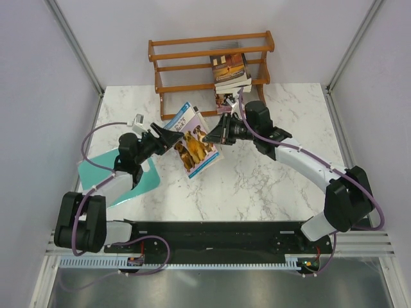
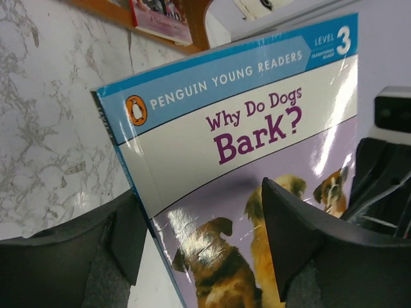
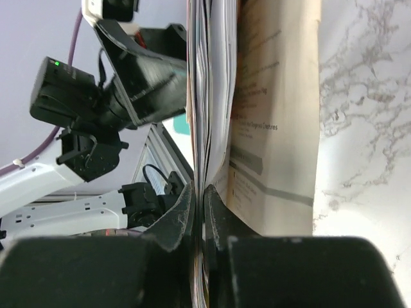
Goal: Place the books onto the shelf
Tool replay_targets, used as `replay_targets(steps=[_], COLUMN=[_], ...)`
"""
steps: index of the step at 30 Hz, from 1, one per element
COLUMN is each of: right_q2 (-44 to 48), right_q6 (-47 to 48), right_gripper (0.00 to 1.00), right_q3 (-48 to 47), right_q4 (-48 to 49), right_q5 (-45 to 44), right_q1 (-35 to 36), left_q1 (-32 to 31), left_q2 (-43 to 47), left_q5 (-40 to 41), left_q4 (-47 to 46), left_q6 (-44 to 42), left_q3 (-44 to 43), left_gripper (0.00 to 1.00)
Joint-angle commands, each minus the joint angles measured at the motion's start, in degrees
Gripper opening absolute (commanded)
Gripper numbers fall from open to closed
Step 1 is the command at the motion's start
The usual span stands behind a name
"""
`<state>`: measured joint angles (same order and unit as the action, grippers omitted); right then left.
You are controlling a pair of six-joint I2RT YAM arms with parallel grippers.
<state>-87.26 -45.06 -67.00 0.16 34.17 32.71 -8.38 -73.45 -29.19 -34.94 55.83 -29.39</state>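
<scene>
The blue-white book with dogs [image 1: 196,144], "Why Do Dogs Bark?" [image 2: 244,128], hangs tilted above the marble table between both arms. My right gripper [image 1: 217,135] is shut on its right edge; the pages [image 3: 276,128] are pinched between the right gripper's [image 3: 203,199] jaws. My left gripper [image 1: 172,136] is open and straddles the book's left edge [image 2: 202,224], one finger outside the spine and one over the cover, with gaps showing. The shelf [image 1: 212,64] stands at the back. It holds a brown-orange book [image 1: 230,70] and another book under it [image 1: 228,96].
A teal cutting board [image 1: 106,170] lies flat on the table under the left arm. Grey walls close in the table left, right and behind the shelf. A corner of the shelf [image 2: 196,29] and a pink book [image 2: 160,16] show in the left wrist view.
</scene>
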Motion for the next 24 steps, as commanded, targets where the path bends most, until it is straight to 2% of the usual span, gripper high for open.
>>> replay_targets(steps=[1,4,6,7,8,11,12,14,15,17,20,24], right_q2=[-0.45,-1.41,-2.21,-3.08,-3.44,-3.44,-3.0,-1.51,-0.9,1.3,4.46,7.45], right_q6=[-2.32,-1.96,-2.05,-2.14,-1.97,-1.53,-1.44,-1.78,-2.14,-4.15,-8.81,-12.86], right_gripper=[0.11,0.11,0.14,0.16,0.2,0.34,0.49,0.63,0.73,0.84,0.9,0.92], right_q3=[3.63,6.18,7.5,7.85,8.29,9.78,10.39,12.76,13.82,17.76,24.25,29.99], right_q4=[6.08,7.3,8.79,9.15,9.33,9.42,9.42,9.68,10.46,12.39,19.77,29.6], right_q5=[2.13,0.99,0.72,0.37,0.02,-3.31,-4.72,-8.57,-9.73,-11.66,-13.43,-14.05], right_q1=[-0.01,-0.1,-0.01,-0.01,0.07,-0.01,-0.01,-0.1,-0.19,-0.45,-1.15,-1.6], left_q1=[-0.58,-1.02,-1.46,-1.55,-1.72,-1.64,-1.64,-1.64,-1.64,-1.64,-1.64,-1.64], left_q2=[-2.4,-2.66,-2.4,-2.31,-2.31,-2.22,-2.22,-2.05,-2.05,-2.31,-3.01,-4.42], left_q5=[-5.0,-6.75,-7.98,-8.25,-8.95,-9.48,-9.39,-9.48,-9.57,-9.48,-9.92,-9.92], left_q4=[-16.46,-17.18,-17.18,-17.27,-17.18,-16.92,-15.96,-15.25,-14.64,-14.28,-14.37,-15.68], left_q6=[6.21,7.27,7.62,7.8,8.06,9.2,9.12,9.03,9.03,9.46,9.99,11.05], left_q3=[-1.55,-3.13,-4.36,-4.8,-5.5,-6.73,-7.08,-7.96,-8.31,-9.19,-10.42,-11.92], left_gripper=[0.72,0.55,0.34,0.2,0.02,0.02,0.02,0.02,0.02,0.02,0.02,0.02])
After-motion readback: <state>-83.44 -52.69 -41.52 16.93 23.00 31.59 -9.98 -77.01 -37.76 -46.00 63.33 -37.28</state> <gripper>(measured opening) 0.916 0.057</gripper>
